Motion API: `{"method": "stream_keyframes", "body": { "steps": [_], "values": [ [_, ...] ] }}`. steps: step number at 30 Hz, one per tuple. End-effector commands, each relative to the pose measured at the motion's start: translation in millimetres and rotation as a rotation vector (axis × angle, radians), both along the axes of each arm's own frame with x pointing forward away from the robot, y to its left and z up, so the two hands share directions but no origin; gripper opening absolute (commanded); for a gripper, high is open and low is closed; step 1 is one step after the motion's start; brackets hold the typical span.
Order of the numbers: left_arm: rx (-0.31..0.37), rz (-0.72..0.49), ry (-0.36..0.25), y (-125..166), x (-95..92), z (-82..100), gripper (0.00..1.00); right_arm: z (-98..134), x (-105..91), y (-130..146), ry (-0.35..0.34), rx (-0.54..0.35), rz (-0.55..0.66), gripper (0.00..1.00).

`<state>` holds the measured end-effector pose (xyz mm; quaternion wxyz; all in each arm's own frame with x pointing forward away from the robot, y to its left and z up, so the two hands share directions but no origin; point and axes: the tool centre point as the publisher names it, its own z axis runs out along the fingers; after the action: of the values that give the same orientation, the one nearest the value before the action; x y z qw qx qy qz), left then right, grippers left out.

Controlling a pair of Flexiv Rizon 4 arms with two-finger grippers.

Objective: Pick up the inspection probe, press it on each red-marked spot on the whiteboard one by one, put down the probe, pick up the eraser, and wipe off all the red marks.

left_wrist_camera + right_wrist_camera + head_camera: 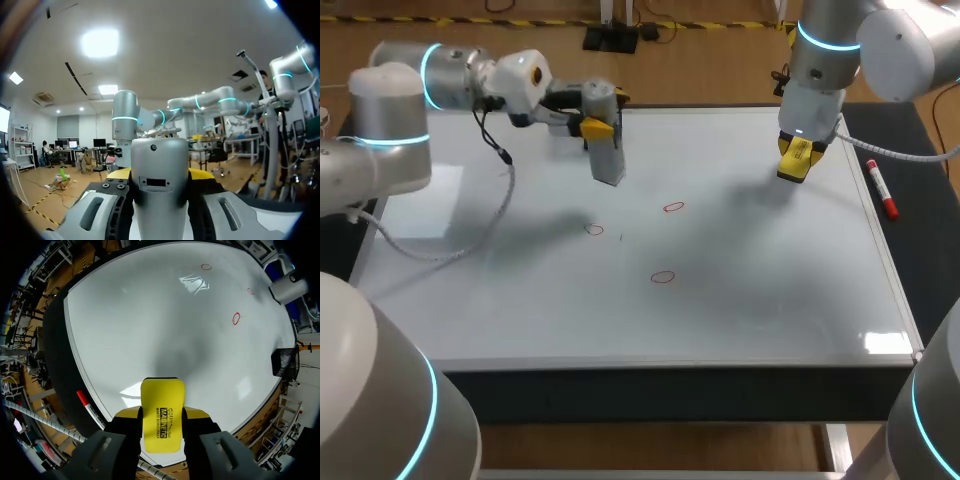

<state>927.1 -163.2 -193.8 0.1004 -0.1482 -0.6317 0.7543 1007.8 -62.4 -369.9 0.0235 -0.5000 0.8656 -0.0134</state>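
Left gripper point(160, 174) pinching probe point(607, 158), long axis upright, over board point(770, 300) far-left. Nearest mark point(594, 229) lies just toward me from its tip; probably hovering, contact unclear. Right gripper point(162, 413) clamps eraser point(163, 397), farther from marks.

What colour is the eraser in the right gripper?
Yellow, with black lettering; the rectangular eraser shows best in the right wrist view.

The yellow eraser point(162, 412) bears black print on its face: one boxed word with smaller lines beside it.
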Motion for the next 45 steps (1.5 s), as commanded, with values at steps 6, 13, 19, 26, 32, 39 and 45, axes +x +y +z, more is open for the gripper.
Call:
{"method": "stream_keyframes", "body": {
  "steps": [6,13,19,26,32,39,45],
  "values": [
    [0.008,0.009,0.01,-14.4,-18.8,-12.1,0.0,1.3,0.2,-0.5,0.001,-0.004,0.001,0.0],
    [0.011,0.043,0.027,-13.2,-31.1,-21.6,0.0,1.3,0.2,-0.5,0.001,-0.004,0.001,0.0],
    [0.02,0.091,0.053,-5.5,-36.4,-32.0,0.0,1.3,0.2,-0.5,0.001,-0.004,0.001,0.0],
    [0.017,0.12,0.063,4.9,-37.9,-43.6,0.0,1.3,0.2,-0.5,0.001,-0.004,0.001,0.0],
    [0.018,0.145,0.086,11.7,-34.7,-54.0,0.0,1.3,0.2,-0.5,0.001,-0.004,0.001,0.0],
    [0.02,0.161,0.114,15.6,-31.1,-62.7,0.0,1.3,0.2,-0.5,0.001,-0.004,0.001,0.0],
    [0.021,0.173,0.133,18.1,-27.1,-70.2,0.0,1.3,0.2,-0.5,0.001,-0.004,0.001,0.0]
  ]
}}
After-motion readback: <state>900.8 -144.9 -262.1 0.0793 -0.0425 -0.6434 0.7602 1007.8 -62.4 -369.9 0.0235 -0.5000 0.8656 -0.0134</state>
